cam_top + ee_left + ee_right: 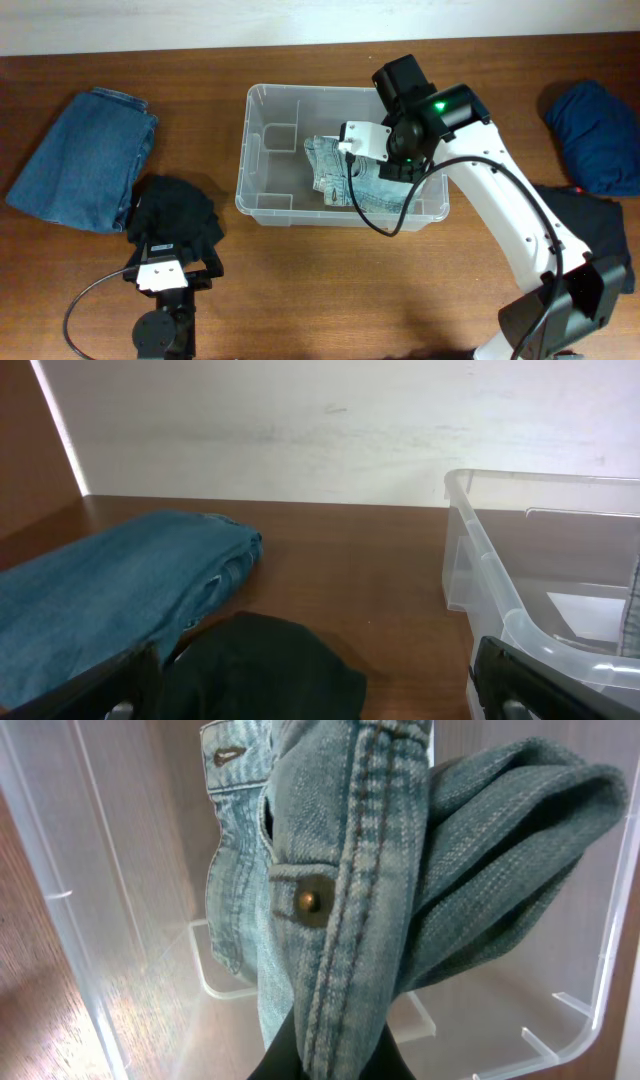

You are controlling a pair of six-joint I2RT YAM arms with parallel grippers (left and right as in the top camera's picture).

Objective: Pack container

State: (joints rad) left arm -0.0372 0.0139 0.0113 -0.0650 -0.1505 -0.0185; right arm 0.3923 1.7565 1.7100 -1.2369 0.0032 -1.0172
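The clear plastic container [252, 150] stands mid-table, its near wall [500, 600] also showing in the left wrist view. Light-wash denim [332, 165] hangs down into it, pinched by my right gripper [392, 170], which hovers over the tub's right half. In the right wrist view the black jaws of that gripper [330, 1055] are shut on a seamed fold of the denim [350, 900], with the tub floor [150, 970] below. My left gripper [172, 262] stands open at the front left, its fingers [510, 680] either side of a black garment [270, 670], holding nothing.
Folded blue jeans [85, 155] lie at the far left, next to the black garment [175, 210]. A dark blue garment [595, 130] and another black one [605, 225] lie at the right edge. A white wall runs behind the table.
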